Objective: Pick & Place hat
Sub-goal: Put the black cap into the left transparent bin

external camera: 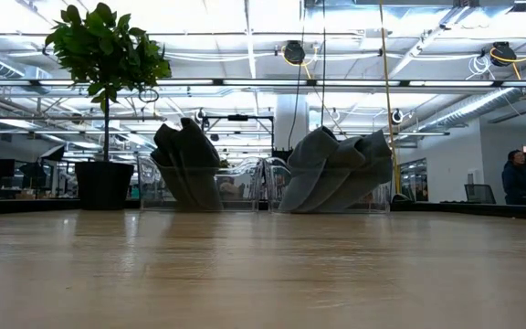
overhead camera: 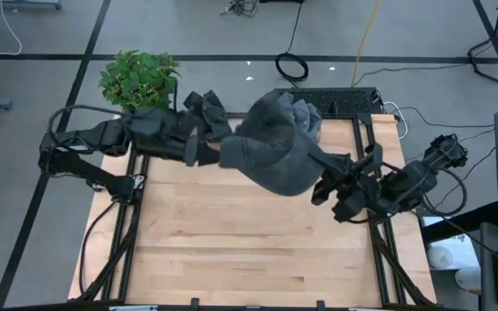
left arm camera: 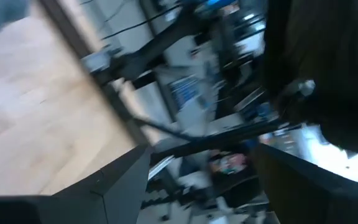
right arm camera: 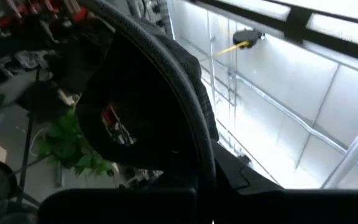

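Observation:
A grey hat [overhead camera: 271, 151] hangs in the air over the table's far half; the low view does not show it. My right gripper [overhead camera: 320, 177] is shut on its right side. In the right wrist view the hat [right arm camera: 135, 106] fills the middle, its dark inside with a small opening turned to the camera. My left gripper [overhead camera: 204, 152] stands open at the hat's left edge. In the left wrist view nothing lies between its fingers [left arm camera: 120, 186]. I cannot tell whether it touches the hat. My right gripper pinches the hat's rim [right arm camera: 199, 163] between its two shut fingers. The fingers come from the table's right side and slant upward. The hat is lifted clear of the table and stretches from the fingers toward the table's left.
Two clear bins stand at the table's far edge. One holds dark hats [external camera: 185, 164], the other grey hats [external camera: 336, 169]. A potted plant [overhead camera: 138, 78] stands at the far left corner. The wooden table top [overhead camera: 249, 250] lies bare toward its near edge.

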Robot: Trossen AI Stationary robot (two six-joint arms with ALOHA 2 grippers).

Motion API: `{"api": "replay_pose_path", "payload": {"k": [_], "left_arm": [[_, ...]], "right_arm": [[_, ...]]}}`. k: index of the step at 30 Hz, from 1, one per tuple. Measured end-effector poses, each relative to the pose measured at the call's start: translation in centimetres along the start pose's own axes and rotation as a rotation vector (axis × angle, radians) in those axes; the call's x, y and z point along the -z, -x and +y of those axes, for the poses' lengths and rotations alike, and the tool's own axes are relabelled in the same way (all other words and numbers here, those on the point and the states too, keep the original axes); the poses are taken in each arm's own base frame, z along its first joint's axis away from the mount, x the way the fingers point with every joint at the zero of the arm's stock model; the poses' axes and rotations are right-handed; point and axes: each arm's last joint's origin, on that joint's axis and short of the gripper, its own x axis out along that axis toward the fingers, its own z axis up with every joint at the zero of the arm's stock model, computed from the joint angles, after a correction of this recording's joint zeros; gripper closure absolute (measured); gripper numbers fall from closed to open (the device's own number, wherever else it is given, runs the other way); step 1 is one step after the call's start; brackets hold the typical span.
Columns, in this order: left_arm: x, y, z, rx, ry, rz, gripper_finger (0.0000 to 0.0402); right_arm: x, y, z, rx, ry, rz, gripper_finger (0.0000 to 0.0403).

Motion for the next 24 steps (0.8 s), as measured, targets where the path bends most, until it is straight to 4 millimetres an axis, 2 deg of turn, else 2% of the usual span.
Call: {"api": "replay_pose_path", "payload": {"k": [7, 11, 19, 24], "left_arm": [[-2.4, 0.5, -1.8, 0.264, 0.03, -0.102, 0.0105], [-3.5, 0.9, -2.3, 0.359, 0.07, -0.132, 0.0105], [-3.9, 1.0, -2.2, 0.377, 0.134, -0.121, 0.0105], [-3.9, 0.3, -1.9, 0.362, 0.139, -0.113, 0.0105]], "right_arm": [[-0.5, 0.8, -0.5, -0.002, 0.017, -0.058, 0.0403], [-0.6, 0.9, -0.4, -0.006, 0.024, -0.062, 0.0403], [-0.5, 0.4, -0.3, 0.02, 0.016, -0.153, 0.0403], [-0.1, -0.5, 0.1, 0.031, 0.019, -0.165, 0.0403]]}}
